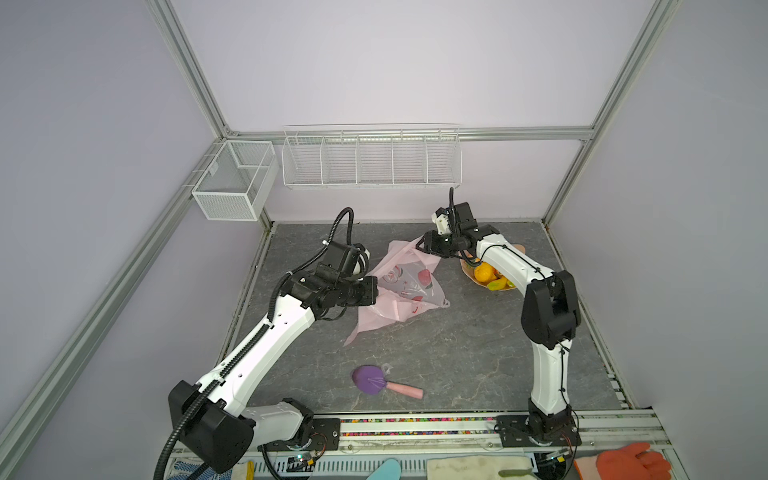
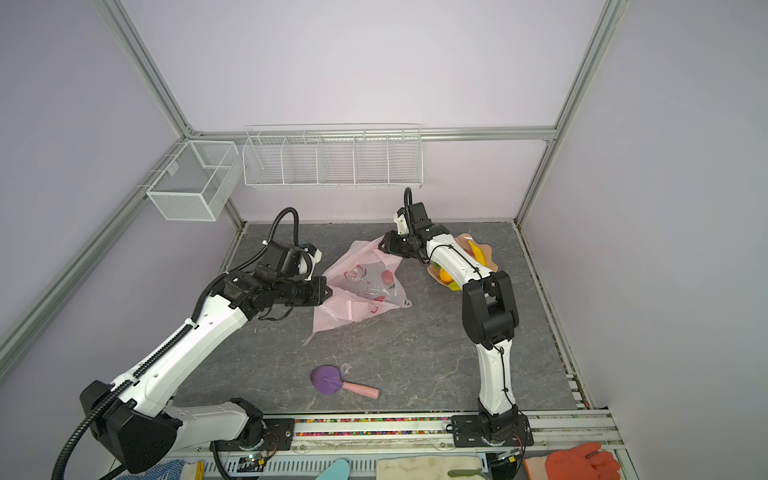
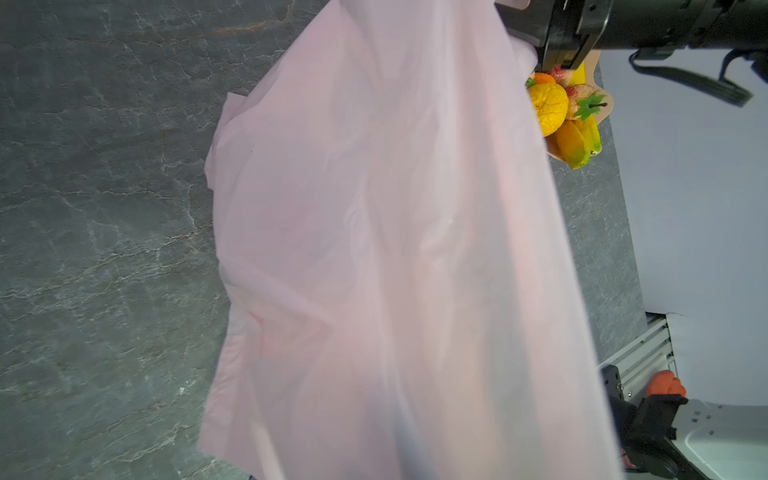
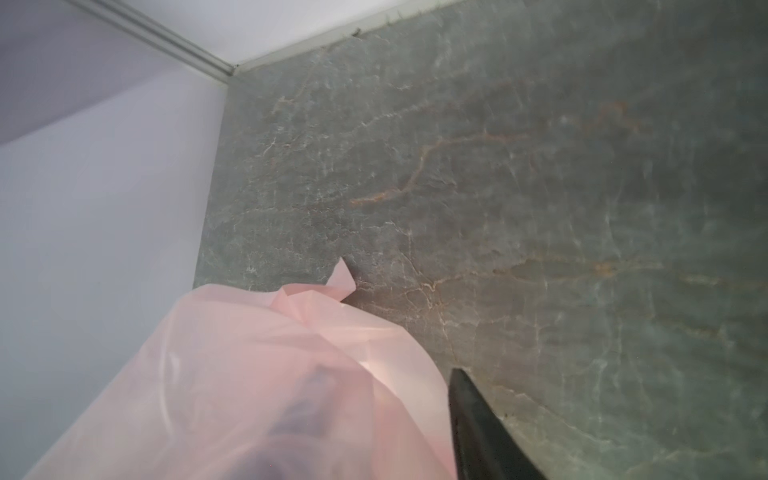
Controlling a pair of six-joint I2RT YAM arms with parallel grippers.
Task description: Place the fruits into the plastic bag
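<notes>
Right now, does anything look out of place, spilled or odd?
The plastic bag is crumpled and partly raised, its film draped over one finger of the right gripper. A purple tool with a pink handle lies alone near the front. The fruits sit in their bowl; nothing spilled.

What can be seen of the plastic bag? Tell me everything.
The plastic bag is thin, crinkly pale-pink film with a clearer middle panel printed with red-pink fruit. It lies slumped on the grey table, raised at two places: the left gripper is shut on its left edge, and the open right gripper sits at its far corner, film draped over part of it.
</notes>
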